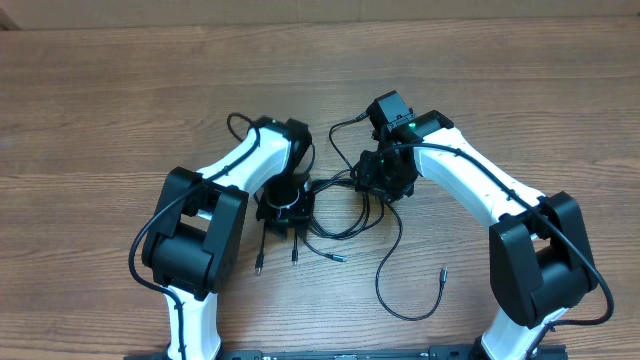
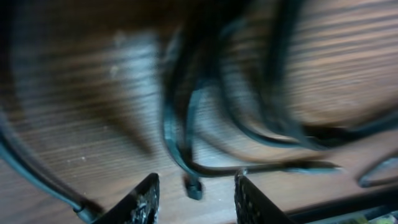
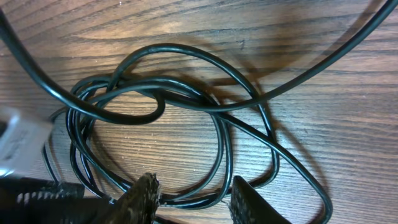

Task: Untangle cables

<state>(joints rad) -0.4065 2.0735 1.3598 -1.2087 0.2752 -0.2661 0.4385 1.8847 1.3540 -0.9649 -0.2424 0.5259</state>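
The cables (image 1: 345, 210) are thin black cords, looped and intertwined on the wooden table between my two arms. One long strand runs down to a loose plug end (image 1: 443, 273). My left gripper (image 1: 285, 207) hangs over the left side of the tangle. In the blurred left wrist view it is open (image 2: 196, 179), with a small black plug end (image 2: 194, 189) between its fingers. My right gripper (image 1: 385, 182) is over the right side of the tangle. In the right wrist view it is open (image 3: 194, 184), low over the loops (image 3: 217, 134), and two strands pass between its fingertips.
Short plug ends (image 1: 258, 268) (image 1: 337, 257) stick out below the left gripper. A grey and white object (image 3: 18, 140) shows at the left edge of the right wrist view. Thicker arm cables run along both white arms.
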